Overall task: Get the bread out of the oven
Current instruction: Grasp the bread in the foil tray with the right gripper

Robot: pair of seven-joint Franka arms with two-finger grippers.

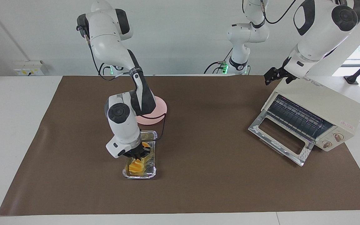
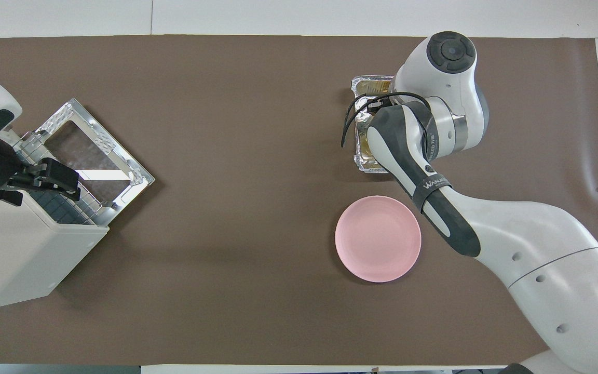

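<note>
The golden-yellow bread [image 1: 135, 166] lies in a crinkled foil tray [image 1: 151, 171] on the brown mat, farther from the robots than the pink plate. My right gripper [image 1: 138, 152] reaches down into the tray and is shut on the bread's nearer end. In the overhead view the right wrist hides the bread, and only the foil tray's [image 2: 366, 87] rim shows. The cream oven [image 1: 323, 103] stands at the left arm's end with its glass door [image 1: 278, 137] folded down and its rack bare. My left gripper [image 1: 272, 77] hangs open over the oven's top edge and waits.
A round pink plate [image 2: 378, 239] sits on the mat between the tray and the right arm's base. The oven [image 2: 18, 259] and its lowered door take up the left arm's end. A brown mat [image 1: 205, 175] covers the table.
</note>
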